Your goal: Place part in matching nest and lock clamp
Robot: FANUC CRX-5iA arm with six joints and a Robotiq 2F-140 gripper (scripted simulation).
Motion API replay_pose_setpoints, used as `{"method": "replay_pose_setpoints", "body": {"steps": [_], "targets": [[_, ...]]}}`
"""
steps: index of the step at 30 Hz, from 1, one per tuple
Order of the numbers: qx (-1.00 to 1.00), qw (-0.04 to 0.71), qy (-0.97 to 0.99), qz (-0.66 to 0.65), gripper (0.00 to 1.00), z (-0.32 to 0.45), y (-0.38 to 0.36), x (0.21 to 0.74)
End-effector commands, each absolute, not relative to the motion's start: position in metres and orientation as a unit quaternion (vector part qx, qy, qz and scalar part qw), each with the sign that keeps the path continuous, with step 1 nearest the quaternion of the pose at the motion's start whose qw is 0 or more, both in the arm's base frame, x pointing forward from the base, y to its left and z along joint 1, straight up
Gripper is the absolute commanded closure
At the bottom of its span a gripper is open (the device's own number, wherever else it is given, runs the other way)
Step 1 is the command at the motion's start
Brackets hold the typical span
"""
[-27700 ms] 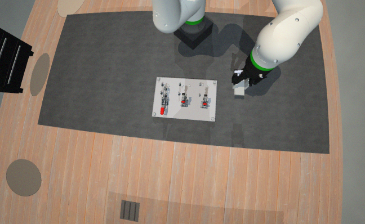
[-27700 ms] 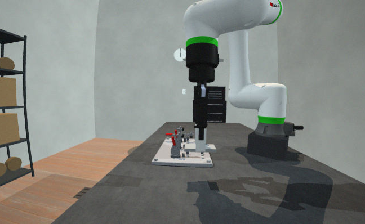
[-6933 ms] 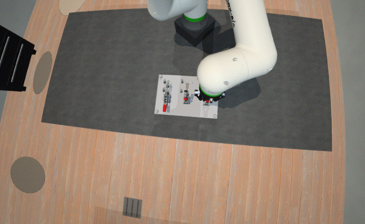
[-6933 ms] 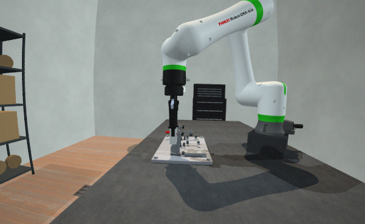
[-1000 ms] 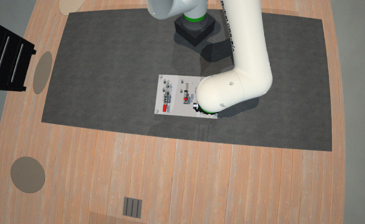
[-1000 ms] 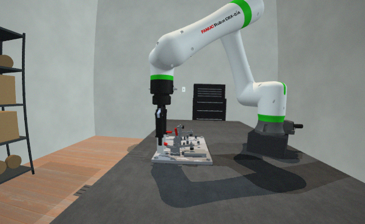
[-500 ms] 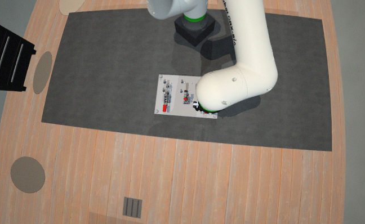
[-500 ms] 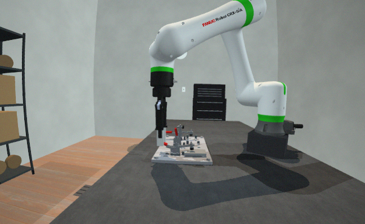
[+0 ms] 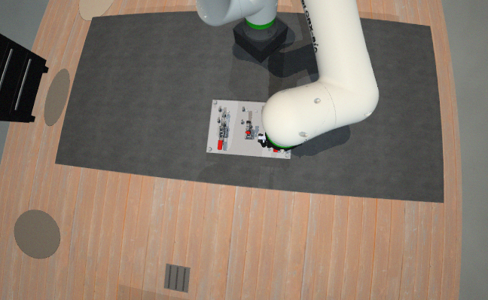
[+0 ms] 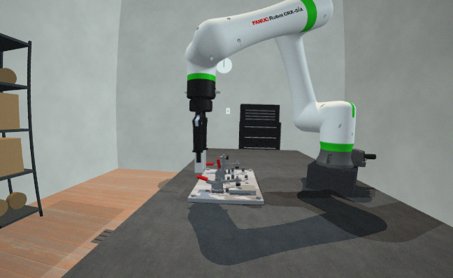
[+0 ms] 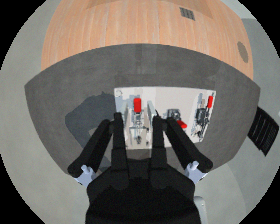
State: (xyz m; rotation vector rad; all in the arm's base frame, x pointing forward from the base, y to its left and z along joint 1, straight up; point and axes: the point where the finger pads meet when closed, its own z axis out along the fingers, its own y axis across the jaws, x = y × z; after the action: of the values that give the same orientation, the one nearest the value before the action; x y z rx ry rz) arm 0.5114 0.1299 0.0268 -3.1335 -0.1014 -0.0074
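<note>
Fingers parted and empty, my Robotiq 2F-140 gripper (image 9: 263,140) (image 10: 199,167) (image 11: 137,106) hangs above the outer clamp's red handle (image 9: 276,150) (image 10: 202,178) (image 11: 137,105). Beyond it, the rectangular part (image 10: 242,191) appears placed in that clamp's nest. The bar reaches over it; I cannot tell contact, exact seating or locking. Confirming those remains, perhaps another handle push.

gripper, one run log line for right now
gripper: open | position: by fixture plate | wrist view: red handle between fingers
</note>
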Motion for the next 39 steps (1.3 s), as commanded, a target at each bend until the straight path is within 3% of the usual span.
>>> {"method": "replay_pose_setpoints", "body": {"steps": [1, 11, 12, 39], "targets": [[-0.999, 0.003, -0.032, -0.003, 0.72, 0.0272, 0.1299, 0.5116], [-0.999, 0.003, -0.032, -0.003, 0.72, 0.0272, 0.1299, 0.5116], [-0.999, 0.003, -0.032, -0.003, 1.0, 0.0272, 0.1299, 0.5116], [-0.999, 0.003, -0.032, -0.003, 1.0, 0.0272, 0.1299, 0.5116]]}}
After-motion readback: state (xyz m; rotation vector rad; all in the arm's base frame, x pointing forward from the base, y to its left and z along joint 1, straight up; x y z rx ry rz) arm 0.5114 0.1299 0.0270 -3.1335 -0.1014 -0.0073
